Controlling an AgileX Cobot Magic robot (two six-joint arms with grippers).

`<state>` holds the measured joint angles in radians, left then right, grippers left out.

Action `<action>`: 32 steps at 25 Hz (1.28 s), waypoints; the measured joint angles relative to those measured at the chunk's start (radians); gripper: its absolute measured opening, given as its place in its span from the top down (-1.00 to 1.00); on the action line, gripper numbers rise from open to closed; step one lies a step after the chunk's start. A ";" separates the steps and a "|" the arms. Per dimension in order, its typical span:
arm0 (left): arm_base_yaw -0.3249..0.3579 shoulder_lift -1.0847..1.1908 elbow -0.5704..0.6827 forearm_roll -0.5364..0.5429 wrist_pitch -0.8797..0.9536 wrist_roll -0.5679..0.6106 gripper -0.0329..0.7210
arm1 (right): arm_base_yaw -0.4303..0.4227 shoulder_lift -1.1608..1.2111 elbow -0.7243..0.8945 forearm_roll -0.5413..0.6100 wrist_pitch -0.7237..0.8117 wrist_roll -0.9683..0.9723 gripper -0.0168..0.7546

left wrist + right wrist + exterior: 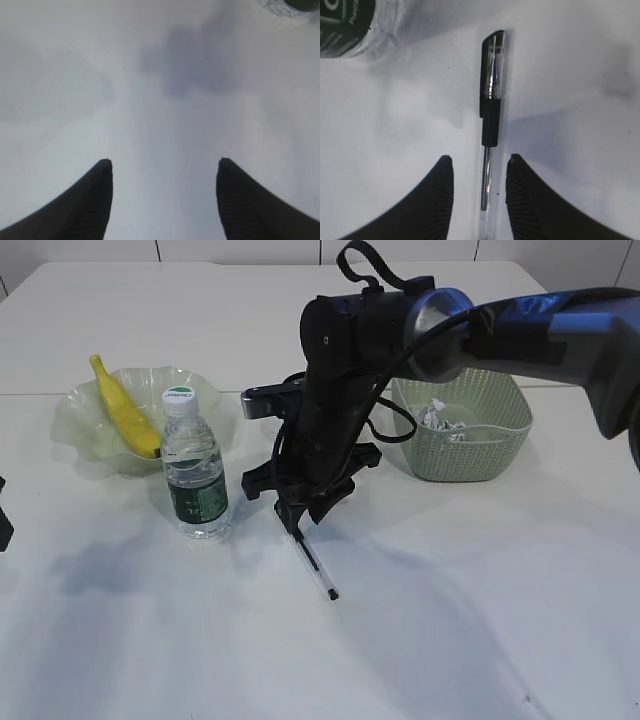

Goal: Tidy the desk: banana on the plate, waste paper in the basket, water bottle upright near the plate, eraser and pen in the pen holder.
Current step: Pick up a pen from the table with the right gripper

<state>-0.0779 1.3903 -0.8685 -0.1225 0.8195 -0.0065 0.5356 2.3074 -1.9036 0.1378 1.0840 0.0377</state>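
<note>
- The plate (pixel 205 405) holds the banana (pixel 124 410), which leans on the left side with one end sticking up over the rim.
- The basket (pixel 470 455) sits on the right side of the desk (pixel 480 620) and has the paper (pixel 437 417) inside it.
- The bottle (pixel 194 468) stands upright just in front of the plate, cap on top.
- The pen (pixel 317 565) lies flat on the desk, between the bottle and the basket.
- The right gripper (pixel 478 172) is low over the pen. Its two fingers (pixel 437 200) stand a little apart, one on each side of the pen, with small gaps, so nothing is held.
- The right wrist view shows the pen's black cap and clear body close up, and a bit of the bottle's green label in the corner.
- The left gripper (pixel 164 167) is open wide over bare desk and holds nothing. Its view shows only a sliver of the bottle at the top right.
- The far view shows only a dark bit of the left arm at its left edge.
</note>
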 joint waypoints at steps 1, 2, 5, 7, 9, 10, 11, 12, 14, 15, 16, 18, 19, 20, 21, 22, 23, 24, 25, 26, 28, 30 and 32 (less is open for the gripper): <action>0.000 0.000 0.000 0.000 0.000 0.000 -0.30 | 0.000 0.000 0.000 0.000 0.000 0.000 0.25; 0.000 0.000 0.000 0.000 -0.001 0.000 -0.30 | 0.000 0.000 0.000 0.000 -0.002 0.000 0.25; 0.000 0.000 0.000 0.000 -0.004 0.000 -0.30 | 0.000 0.000 0.000 0.000 -0.006 0.000 0.25; 0.000 0.000 0.000 0.000 -0.004 0.000 -0.30 | 0.000 0.000 0.000 0.000 -0.011 0.000 0.25; 0.000 0.000 0.000 0.000 -0.006 0.000 -0.30 | 0.000 0.000 0.000 0.000 -0.016 0.000 0.25; 0.000 0.000 0.000 0.000 -0.008 0.000 -0.30 | 0.000 0.000 0.000 0.000 -0.018 0.000 0.25; 0.000 0.000 0.000 0.000 -0.010 0.000 -0.35 | 0.000 0.002 0.000 0.000 -0.018 0.000 0.25; 0.000 0.000 0.000 0.000 -0.013 0.000 -0.34 | 0.000 0.006 0.000 0.000 -0.018 0.000 0.25; 0.000 0.000 0.000 0.000 -0.017 0.000 -0.31 | 0.000 0.015 0.000 0.000 -0.018 0.000 0.25; 0.000 0.000 0.000 0.000 -0.019 0.000 -0.31 | 0.000 0.019 0.000 0.000 -0.018 0.000 0.25; 0.000 0.000 0.000 0.000 -0.018 0.000 -0.31 | 0.000 0.022 0.000 0.000 -0.018 0.000 0.25; 0.000 0.000 0.000 0.000 -0.019 0.000 -0.30 | 0.000 0.022 0.000 0.000 -0.018 0.000 0.25; 0.000 0.000 0.000 0.000 -0.022 0.000 -0.30 | 0.000 0.024 0.000 0.000 -0.020 0.000 0.25; 0.000 0.000 0.000 0.000 -0.022 0.000 -0.30 | 0.000 0.029 0.000 0.000 -0.020 0.000 0.25; 0.000 0.000 0.000 0.000 -0.022 0.000 -0.30 | 0.000 0.034 -0.002 0.000 -0.020 0.000 0.25; 0.000 0.000 0.000 0.000 -0.022 0.000 -0.30 | 0.000 0.041 -0.002 0.000 -0.020 0.000 0.25; 0.000 0.000 0.000 0.000 -0.022 0.000 -0.30 | 0.000 0.046 -0.002 0.000 -0.020 0.000 0.25; 0.000 0.000 0.000 0.000 -0.022 0.000 -0.30 | 0.000 0.053 -0.002 0.000 -0.020 0.000 0.25; 0.000 0.000 0.000 0.000 -0.022 0.000 -0.30 | 0.000 0.058 -0.002 0.002 -0.020 0.000 0.25; 0.000 0.000 0.000 0.000 -0.022 0.000 -0.30 | 0.000 0.059 -0.002 0.002 -0.020 0.000 0.25; 0.000 0.000 0.000 0.000 -0.023 0.000 -0.30 | 0.000 0.065 -0.002 0.004 -0.021 0.000 0.25; 0.000 0.000 0.000 0.000 -0.024 0.000 -0.30 | 0.000 0.069 -0.002 0.004 -0.022 0.000 0.25; 0.000 0.000 0.000 0.000 -0.024 0.000 -0.30 | 0.000 0.070 -0.002 0.004 -0.025 0.000 0.25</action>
<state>-0.0779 1.3903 -0.8685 -0.1225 0.7955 -0.0065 0.5356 2.3775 -1.9051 0.1421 1.0594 0.0377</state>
